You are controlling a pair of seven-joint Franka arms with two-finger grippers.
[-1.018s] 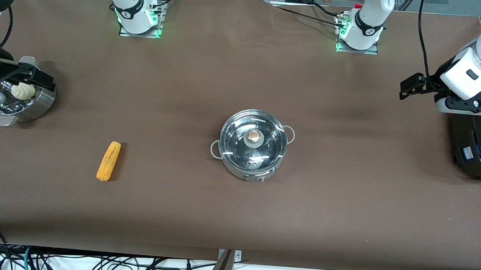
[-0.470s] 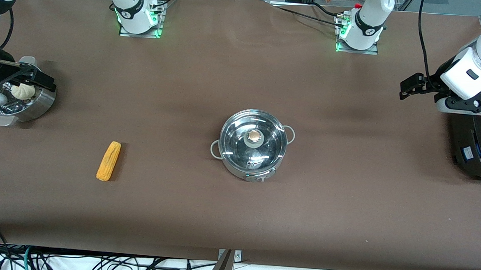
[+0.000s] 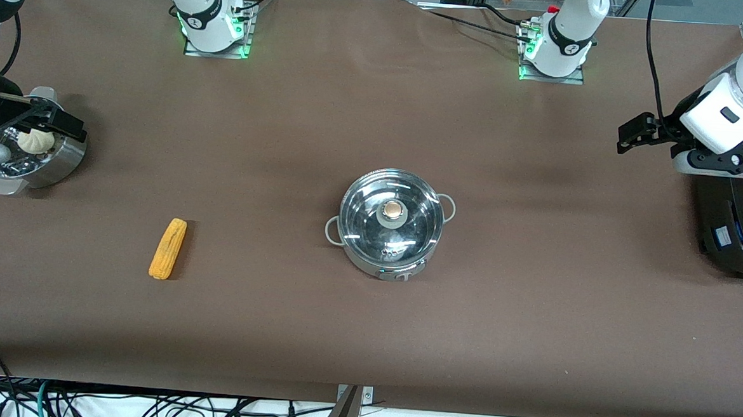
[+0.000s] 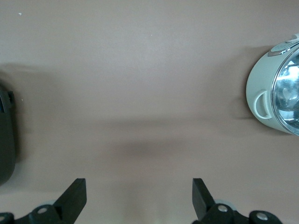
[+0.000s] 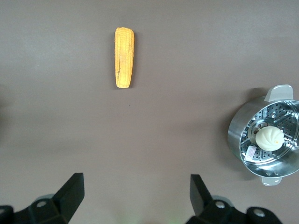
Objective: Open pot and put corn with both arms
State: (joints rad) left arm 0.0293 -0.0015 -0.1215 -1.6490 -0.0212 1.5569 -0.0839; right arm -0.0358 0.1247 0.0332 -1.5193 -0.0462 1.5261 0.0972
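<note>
Nothing on the bench has shifted in the last second; the right gripper (image 3: 32,128) has stayed still, and the left arm waits as before.

The pot (image 3: 390,223) stands near the middle of the bench with its glass lid (image 3: 391,214) on, the brown knob (image 3: 394,208) upright at the centre, and its grey loop handles at either side. The corn cob (image 3: 168,249) lies flat toward the right arm's end, a little nearer the front edge than the pot and well apart from it.

At the right arm's end edge sits a steel steamer pot (image 3: 62,157) with a white bun (image 3: 36,141) inside; the right gripper hangs over it, fingers (image 5: 70,193) spread apart. The left gripper (image 3: 633,133) hangs over the left arm's end, above a black round appliance (image 3: 736,227), with fingers (image 4: 74,196) parted.
</note>
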